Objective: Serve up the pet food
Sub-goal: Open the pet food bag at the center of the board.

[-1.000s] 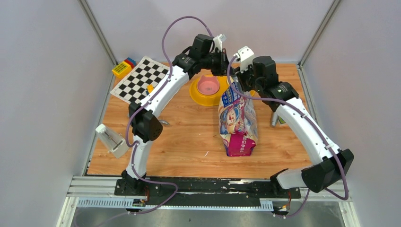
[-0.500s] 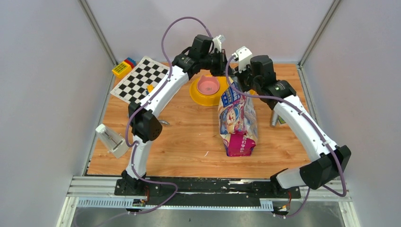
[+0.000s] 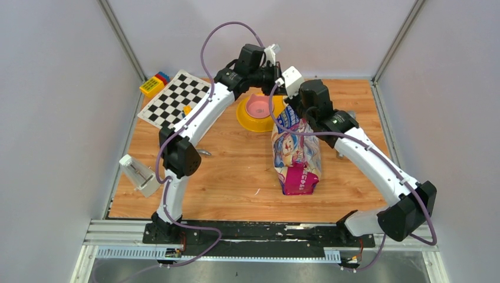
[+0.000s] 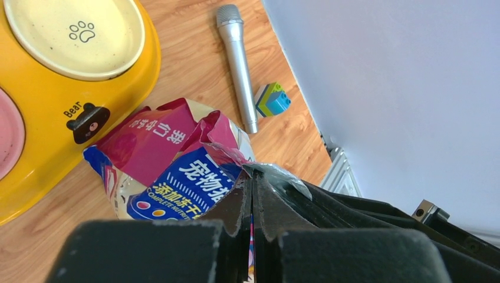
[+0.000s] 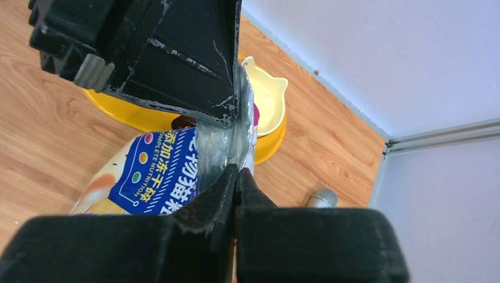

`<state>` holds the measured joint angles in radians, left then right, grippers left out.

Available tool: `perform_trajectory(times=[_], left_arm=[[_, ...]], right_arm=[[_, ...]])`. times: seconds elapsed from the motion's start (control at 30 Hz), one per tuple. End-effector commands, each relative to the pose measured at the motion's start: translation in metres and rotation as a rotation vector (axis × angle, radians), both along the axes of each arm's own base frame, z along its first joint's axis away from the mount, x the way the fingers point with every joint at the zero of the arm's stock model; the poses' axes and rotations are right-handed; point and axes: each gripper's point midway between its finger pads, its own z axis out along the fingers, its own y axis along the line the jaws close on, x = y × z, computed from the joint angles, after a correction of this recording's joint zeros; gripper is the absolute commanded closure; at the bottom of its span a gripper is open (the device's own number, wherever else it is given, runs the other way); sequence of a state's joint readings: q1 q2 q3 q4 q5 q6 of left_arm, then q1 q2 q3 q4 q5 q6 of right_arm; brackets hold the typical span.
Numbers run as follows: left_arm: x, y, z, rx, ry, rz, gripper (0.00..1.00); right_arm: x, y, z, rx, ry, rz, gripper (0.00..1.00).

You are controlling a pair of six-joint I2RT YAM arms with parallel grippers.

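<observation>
Wood-grain laminate in a warm orange-brown covers the table, which sits boxed in by plain pale grey walls with aluminium rails at the corners and along the near edge. On the far left lies a flat black-and-white checkerboard with a small stack of coloured blocks just beyond its corner. A glossy yellow plastic double-bowl feeder sits at the far middle, one round well pink, the other cream with a paw print and cat-ear points on its rim. A slim silver microphone with a mesh head lies on the wood to the right of the feeder, a small green, yellow and blue toy brick just beside it. The pet food bag – shiny, crinkled foil printed in blue, pink and magenta with a cartoon figure – lies near the middle of the table, its base toward the arms and its top raised right by the feeder. The left gripper has its black fingers pressed together on the silvery top edge of the bag, and the right gripper pinches that same edge just beside it – the two sets of fingertips almost meeting. The kibble itself does not show in any view.
</observation>
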<state>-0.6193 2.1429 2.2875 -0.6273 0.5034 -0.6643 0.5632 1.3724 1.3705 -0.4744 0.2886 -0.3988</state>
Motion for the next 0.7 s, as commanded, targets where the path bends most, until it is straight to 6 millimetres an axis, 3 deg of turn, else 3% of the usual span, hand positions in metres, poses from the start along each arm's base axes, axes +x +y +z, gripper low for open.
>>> perform_trajectory(times=[0.0, 0.67], left_arm=[[-0.024, 0.009, 0.040, -0.045, -0.053, -0.049, 1.00], [-0.048, 0.004, 0.030, -0.057, -0.006, -0.135, 1.00]], right_arm=[[0.013, -0.024, 0.016, -0.066, -0.111, -0.117, 1.00], [0.026, -0.024, 0.025, -0.018, -0.119, -0.190, 1.00]])
